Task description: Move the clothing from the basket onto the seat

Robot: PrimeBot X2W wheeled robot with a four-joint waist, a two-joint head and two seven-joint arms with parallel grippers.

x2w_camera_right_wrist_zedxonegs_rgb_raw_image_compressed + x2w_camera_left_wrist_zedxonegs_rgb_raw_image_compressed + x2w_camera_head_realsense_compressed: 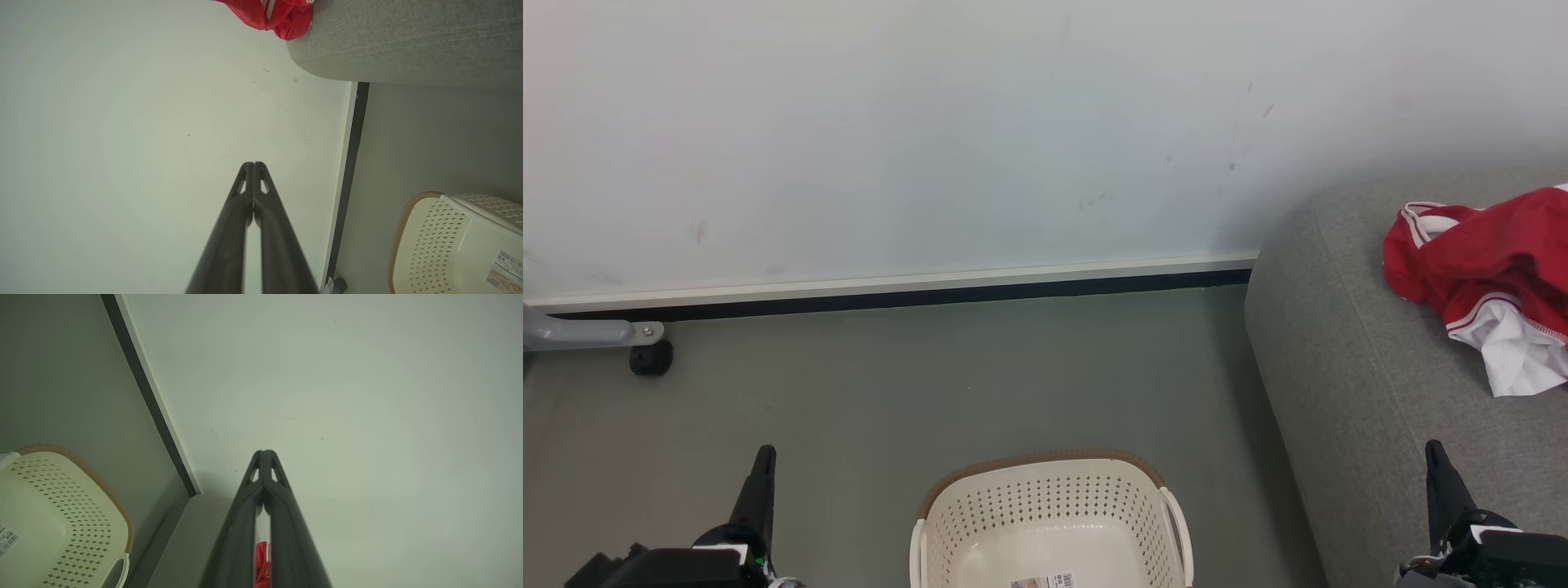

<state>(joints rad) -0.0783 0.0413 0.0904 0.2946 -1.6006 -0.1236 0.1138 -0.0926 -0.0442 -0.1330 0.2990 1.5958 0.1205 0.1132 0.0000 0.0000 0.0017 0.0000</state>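
The red clothing, with white striped trim and white lining, lies crumpled on the grey seat at the right. A strip of that clothing shows between my left fingers, and the clothing lies clear of the seat's left edge. The cream basket with brown rim stands on the floor at bottom centre, nothing inside but a label; the basket and the basket show perforated walls. My left gripper is shut, left of the basket. My right gripper is shut over the seat's front.
A white wall with a dark skirting runs behind the grey floor. A grey frame leg with a black castor stands at the far left by the wall.
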